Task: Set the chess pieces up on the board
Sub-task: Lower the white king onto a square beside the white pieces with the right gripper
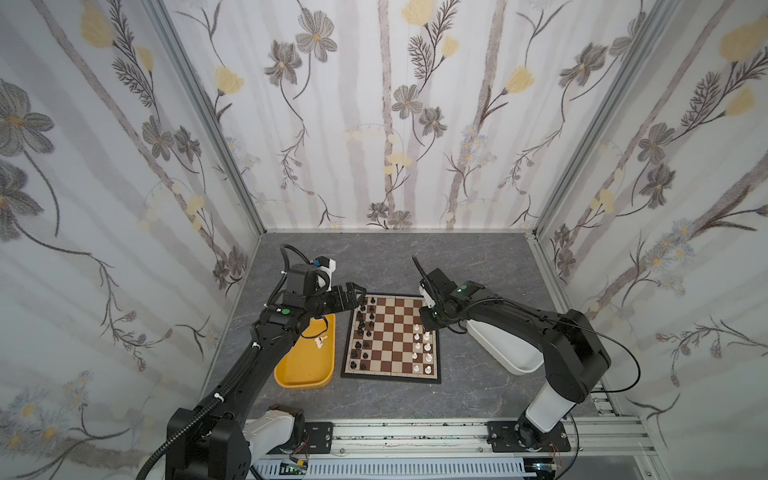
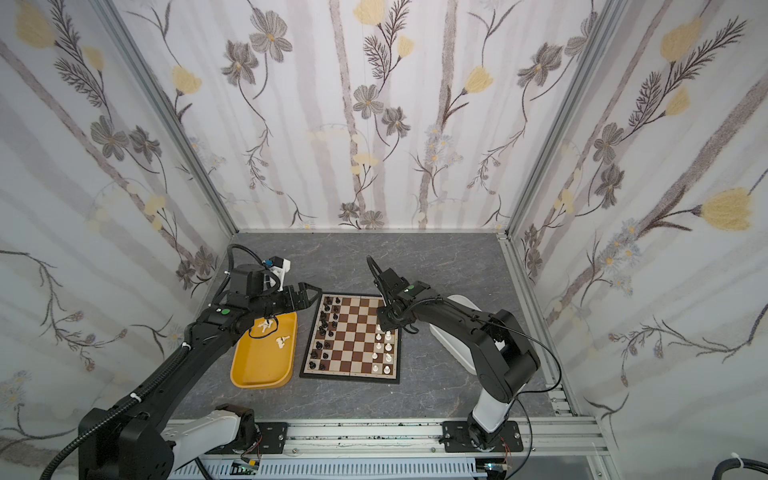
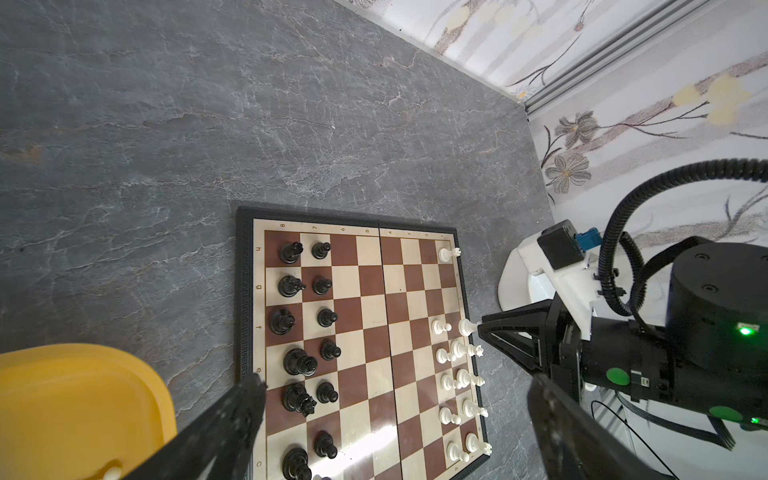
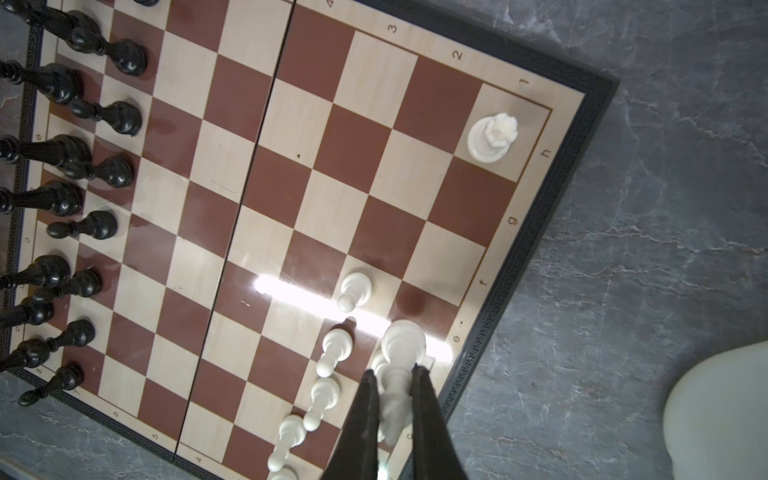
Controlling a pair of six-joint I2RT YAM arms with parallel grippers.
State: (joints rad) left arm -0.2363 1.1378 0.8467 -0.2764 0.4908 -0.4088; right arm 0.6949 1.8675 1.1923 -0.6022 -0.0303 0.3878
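In the middle of the table, the board [image 1: 390,340] is lying flat, with the yellow tub [image 1: 307,370] just beside its left edge and the white tub [image 1: 511,353] near its right. Along the left edge the black chess pieces [image 3: 297,361] are standing in two files. On the other side the white chess pieces [image 3: 457,347] are lining the right edge, and a wide band of bare squares is running between the two sets. Midway up the right rim the right gripper [image 4: 397,376] is pinching a tall white piece [image 4: 403,343]; whether its base is resting down I cannot tell. Farther back a white rook [image 4: 492,137] is sitting alone in the far right corner. By the far left corner the left gripper [image 1: 360,297] is hovering, fingers spread wide and gripping nothing, with grey table [image 1: 395,266] stretching on to the back wall.
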